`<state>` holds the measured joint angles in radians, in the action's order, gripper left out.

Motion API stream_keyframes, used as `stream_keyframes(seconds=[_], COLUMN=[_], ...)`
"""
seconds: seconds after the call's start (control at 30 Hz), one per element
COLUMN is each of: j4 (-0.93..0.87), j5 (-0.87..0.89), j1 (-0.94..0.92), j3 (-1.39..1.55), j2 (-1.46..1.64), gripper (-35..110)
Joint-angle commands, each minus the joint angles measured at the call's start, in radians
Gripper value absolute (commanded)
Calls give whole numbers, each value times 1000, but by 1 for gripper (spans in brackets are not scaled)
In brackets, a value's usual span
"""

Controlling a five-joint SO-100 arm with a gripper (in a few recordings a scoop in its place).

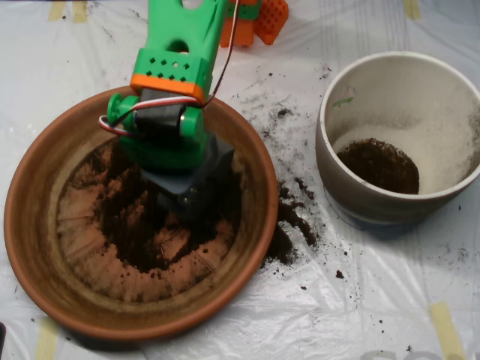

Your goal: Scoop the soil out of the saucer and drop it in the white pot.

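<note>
A white, crinkled plastic sheet [375,300] covers the table across the whole frame, catching soft glare in its folds. Strips of pale yellow tape [448,330] hold it down at the lower right, lower left and along the top edge. An orange perforated block [270,19] sits at the top centre.

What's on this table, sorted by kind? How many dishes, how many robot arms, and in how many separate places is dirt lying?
Dishes: 2, the saucer and the white pot
Robot arms: 1, its gripper down in the saucer
Soil patches: 3, soil in the saucer, soil in the pot, spilled soil on the plastic sheet
Total: 6
</note>
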<state>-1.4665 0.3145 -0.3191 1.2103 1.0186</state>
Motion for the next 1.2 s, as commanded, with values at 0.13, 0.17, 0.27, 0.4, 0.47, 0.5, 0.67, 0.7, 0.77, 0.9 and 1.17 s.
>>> stream_keyframes(seconds=[0.13, 0.17, 0.27, 0.4, 0.47, 0.5, 0.67, 0.7, 0.77, 0.9, 1.17], j4=[-133, -155, -224, -298, -324, -325, -333, -336, -336, -336, -333], j5=[-5, -8, -15, -48, -71, -84, -135, -146, -164, -196, -236], j1=[-3, -3, -2, 15, 26, 32, 64, 74, 98, 167, 414], j3=[-219, -255, -368, -480, -512, -512, -508, -508, -494, -462, -402], j2=[156, 158, 158, 161, 178, 196, 293, 314, 368, 489, 681], gripper=[-1, -1, -1, -1, -1, -1, -1, -1, -1, -1, -1])
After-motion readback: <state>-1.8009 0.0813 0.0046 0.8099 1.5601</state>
